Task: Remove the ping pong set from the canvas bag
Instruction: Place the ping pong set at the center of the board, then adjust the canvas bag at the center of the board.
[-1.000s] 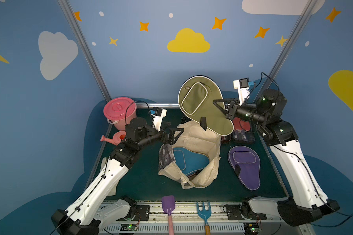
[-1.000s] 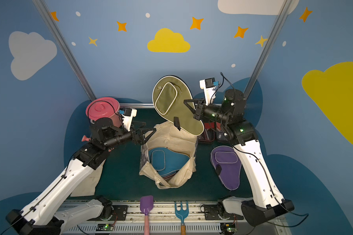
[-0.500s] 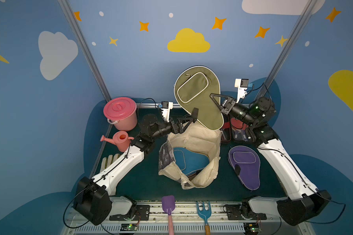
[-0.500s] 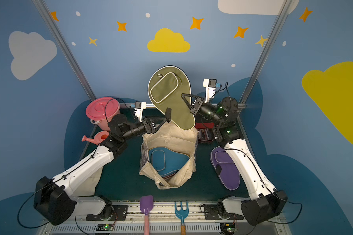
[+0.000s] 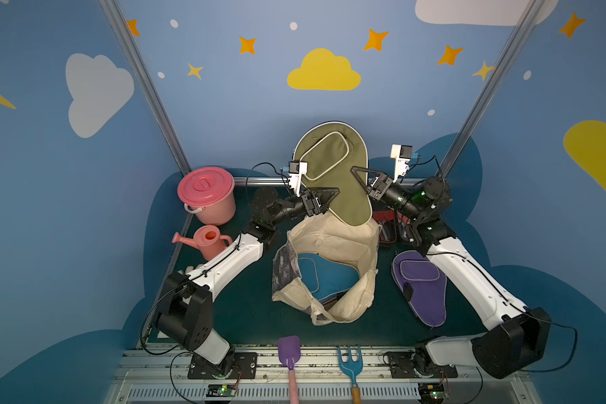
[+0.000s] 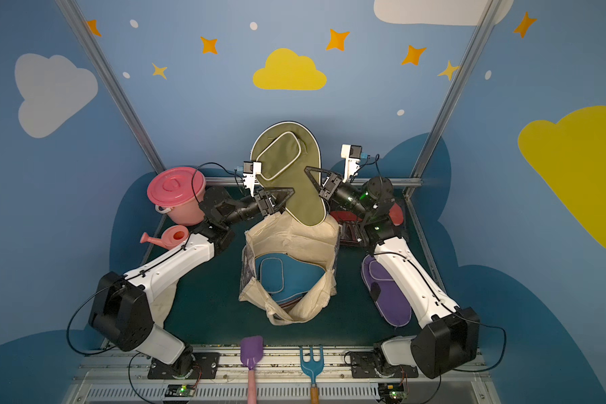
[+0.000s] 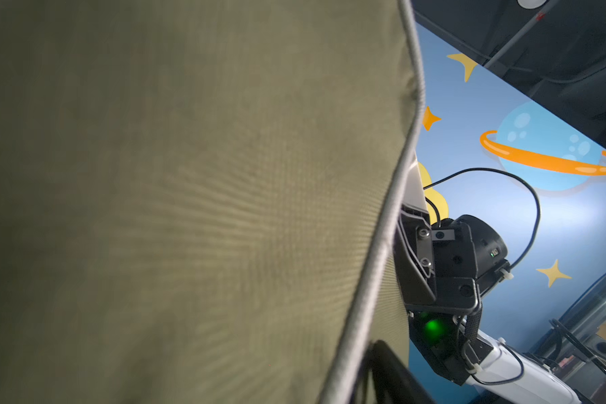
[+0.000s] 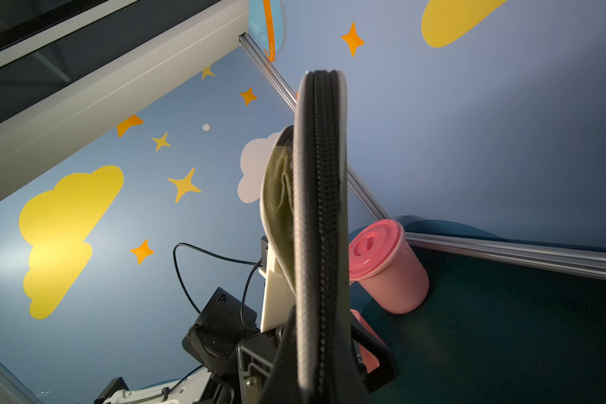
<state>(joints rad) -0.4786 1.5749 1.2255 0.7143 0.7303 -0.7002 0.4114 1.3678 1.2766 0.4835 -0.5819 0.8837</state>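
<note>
An olive paddle-shaped case [image 5: 333, 164] [image 6: 291, 164] hangs high over the back of the cream canvas bag [image 5: 340, 241] [image 6: 294, 241]. My right gripper [image 5: 361, 180] [image 8: 315, 367] is shut on its zipped right edge [image 8: 321, 210]. My left gripper [image 5: 329, 197] [image 6: 286, 196] straddles the case's left edge. In the left wrist view the olive fabric [image 7: 189, 210] fills most of the picture and one finger [image 7: 396, 381] shows behind it; the grip itself is hidden. A blue case [image 5: 326, 276] lies inside the bag. A purple case [image 5: 422, 290] lies on the mat to the right.
A pink lidded bucket [image 5: 207, 196] and pink watering can [image 5: 207, 239] stand at the back left. Dark flat packs with red [image 5: 385, 224] lie behind the right arm. A purple shovel [image 5: 289, 353] and blue rake [image 5: 350, 360] rest on the front rail.
My left arm swung from beside the bag up to the olive case, and its jaws narrowed round the case's left edge. The right gripper drew the case back and more upright.
</note>
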